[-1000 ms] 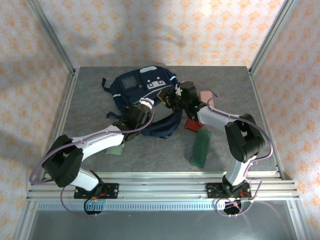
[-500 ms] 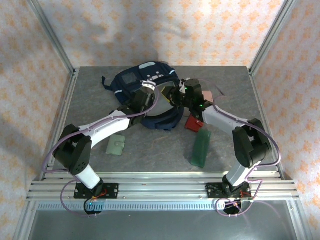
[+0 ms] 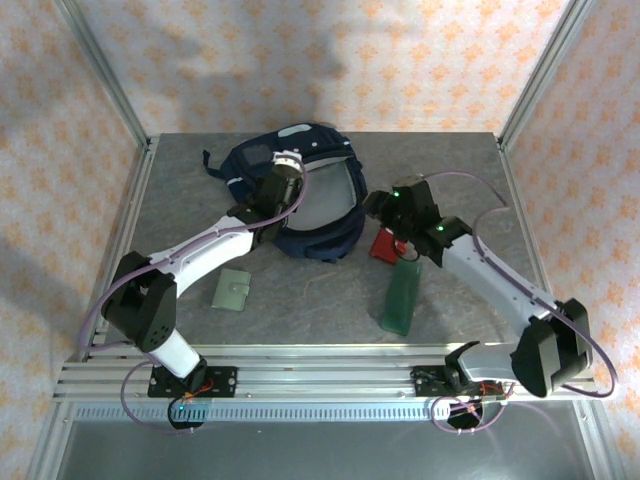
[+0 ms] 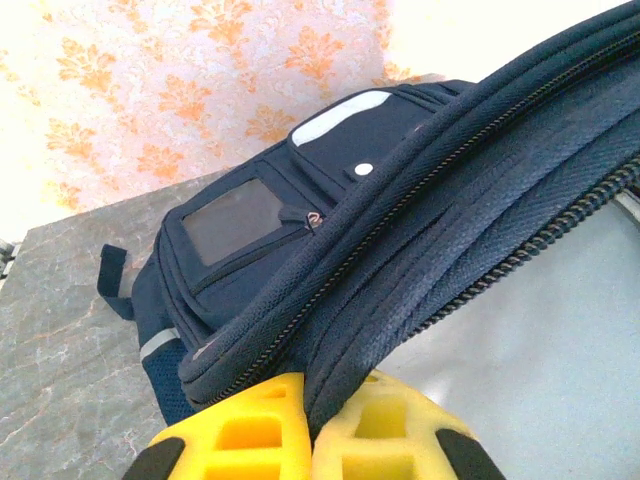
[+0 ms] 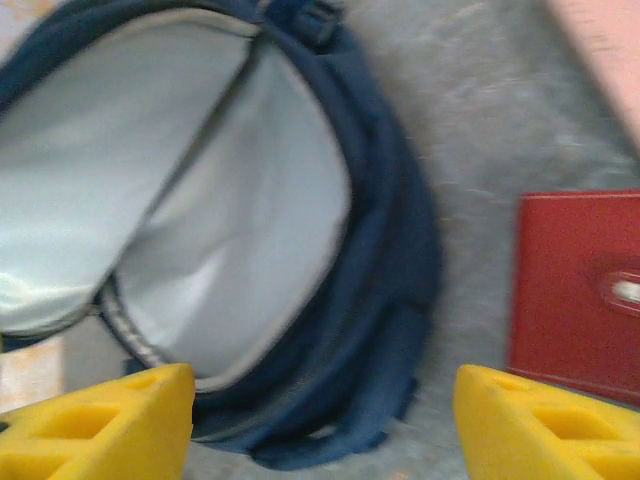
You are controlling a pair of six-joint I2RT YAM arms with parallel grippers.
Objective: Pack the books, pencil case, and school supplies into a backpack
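The navy backpack point(image 3: 262, 165) lies at the back middle of the table with its mouth pulled open, so the grey lining point(image 3: 325, 195) shows. My left gripper point(image 3: 285, 170) is shut on the backpack's zippered rim point(image 4: 420, 250), its yellow fingers point(image 4: 250, 420) pinching the fabric. My right gripper point(image 3: 372, 208) hangs open just right of the mouth, with nothing between its fingers point(image 5: 110, 420). The red book point(image 3: 385, 245) lies under it, also visible at the right of the wrist view point(image 5: 575, 290). The pink pencil case point(image 5: 600, 50) lies beyond it. The books are in view.
A slim dark green rectangle point(image 3: 402, 295) lies at the front right and a pale green book point(image 3: 233, 292) at the front left. A loose strap point(image 3: 212, 165) trails left of the backpack. Metal posts and a front rail point(image 3: 320, 375) bound the table.
My left gripper closed on the backpack's rim and drew it back and up, widening the mouth. My right gripper opened, let go of the rim and pulled back to the right.
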